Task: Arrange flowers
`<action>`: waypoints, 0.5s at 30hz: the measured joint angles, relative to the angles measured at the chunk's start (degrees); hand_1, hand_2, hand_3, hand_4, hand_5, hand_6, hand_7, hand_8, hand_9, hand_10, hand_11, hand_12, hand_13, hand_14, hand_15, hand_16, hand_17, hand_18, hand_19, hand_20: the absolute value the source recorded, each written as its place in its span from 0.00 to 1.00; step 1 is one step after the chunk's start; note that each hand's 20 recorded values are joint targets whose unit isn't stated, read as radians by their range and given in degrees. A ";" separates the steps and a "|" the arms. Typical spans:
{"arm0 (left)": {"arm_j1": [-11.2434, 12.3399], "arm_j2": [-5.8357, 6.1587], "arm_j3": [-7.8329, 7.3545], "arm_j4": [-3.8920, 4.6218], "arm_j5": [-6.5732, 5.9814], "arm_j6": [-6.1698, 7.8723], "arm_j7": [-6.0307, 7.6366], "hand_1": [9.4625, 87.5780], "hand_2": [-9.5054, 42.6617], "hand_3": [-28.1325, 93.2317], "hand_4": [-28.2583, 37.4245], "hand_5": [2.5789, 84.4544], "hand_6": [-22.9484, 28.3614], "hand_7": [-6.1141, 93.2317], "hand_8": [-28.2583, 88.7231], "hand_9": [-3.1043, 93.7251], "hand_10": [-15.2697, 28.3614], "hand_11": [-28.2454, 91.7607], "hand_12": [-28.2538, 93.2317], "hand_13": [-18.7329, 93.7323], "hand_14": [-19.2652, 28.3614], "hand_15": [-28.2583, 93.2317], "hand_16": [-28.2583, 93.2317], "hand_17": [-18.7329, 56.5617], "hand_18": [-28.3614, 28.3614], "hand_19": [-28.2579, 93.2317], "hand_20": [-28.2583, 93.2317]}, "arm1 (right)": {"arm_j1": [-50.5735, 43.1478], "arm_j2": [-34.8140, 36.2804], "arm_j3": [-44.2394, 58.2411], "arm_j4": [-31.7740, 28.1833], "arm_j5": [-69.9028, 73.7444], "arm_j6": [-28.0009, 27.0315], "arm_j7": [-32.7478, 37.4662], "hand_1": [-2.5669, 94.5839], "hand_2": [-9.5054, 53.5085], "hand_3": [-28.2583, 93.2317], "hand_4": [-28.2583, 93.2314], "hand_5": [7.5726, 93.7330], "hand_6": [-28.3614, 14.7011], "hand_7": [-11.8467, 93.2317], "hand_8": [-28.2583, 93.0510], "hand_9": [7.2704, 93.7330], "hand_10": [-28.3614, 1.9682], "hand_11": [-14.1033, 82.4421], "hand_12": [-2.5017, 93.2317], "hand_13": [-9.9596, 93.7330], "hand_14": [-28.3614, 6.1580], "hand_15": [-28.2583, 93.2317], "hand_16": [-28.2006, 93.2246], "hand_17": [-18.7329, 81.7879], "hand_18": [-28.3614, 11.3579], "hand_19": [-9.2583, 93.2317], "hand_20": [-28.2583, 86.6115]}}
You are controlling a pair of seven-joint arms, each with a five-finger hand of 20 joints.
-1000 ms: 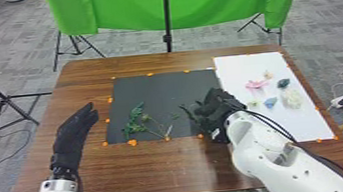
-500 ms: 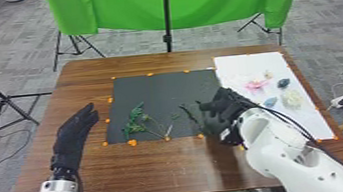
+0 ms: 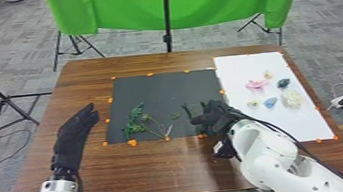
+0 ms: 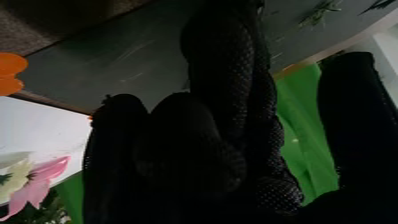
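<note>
Right of the one dark mat (image 3: pixel 176 86), on one white sheet (image 3: pixel 241 70), you have six flower heads: one pink (image 3: pixel 255 84), one peach (image 3: pixel 268 74), one teal (image 3: pixel 283 82), one blue (image 3: pixel 270 103), one cream (image 3: pixel 292 99), one pale green (image 3: pixel 253 103). Beyond the mat, you have one green cloth (image 3: pixel 115 8).

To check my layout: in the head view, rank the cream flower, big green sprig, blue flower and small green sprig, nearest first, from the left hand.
From the left hand:
1. big green sprig, dark mat's left
2. small green sprig, mat's middle
3. blue flower, white sheet
4. cream flower, right of blue
</note>
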 measured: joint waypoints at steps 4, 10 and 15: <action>0.00 -0.02 0.00 0.00 0.01 -0.05 -0.01 0.17 0.11 0.79 0.09 0.49 0.51 0.14 0.21 0.45 0.63 0.31 0.35 0.42 0.73 0.31 0.28 0.26 0.71 0.24 0.38 | -1.31 -0.13 2.00 -1.14 -0.25 0.62 -0.57 0.30 0.13 0.74 0.16 0.87 0.57 0.34 0.19 0.95 0.45 0.53 0.30 0.99 0.68 0.71 0.50 0.86 0.41 1.00 0.76; -0.02 -0.02 0.01 0.00 0.01 -0.06 -0.18 0.17 0.11 0.79 0.09 0.49 0.51 0.14 0.21 0.45 0.63 0.31 0.35 0.42 0.73 0.31 0.28 0.26 0.71 0.24 0.38 | -5.00 1.63 8.65 -4.79 -6.94 13.25 -1.61 0.36 0.08 0.75 0.16 0.72 0.58 0.26 0.19 0.81 0.39 0.39 0.29 0.92 0.61 0.70 0.52 0.78 0.36 1.00 0.74; -0.02 -0.02 0.05 0.00 0.01 -0.06 -0.31 0.17 0.11 0.79 0.09 0.49 0.51 0.14 0.21 0.45 0.63 0.31 0.35 0.42 0.73 0.31 0.28 0.26 0.71 0.24 0.38 | -4.30 6.53 13.18 -4.10 -12.46 14.71 0.05 0.39 0.02 0.76 0.16 0.60 0.60 0.22 0.19 0.71 0.34 0.32 0.28 0.88 0.58 0.71 0.52 0.76 0.34 1.00 0.73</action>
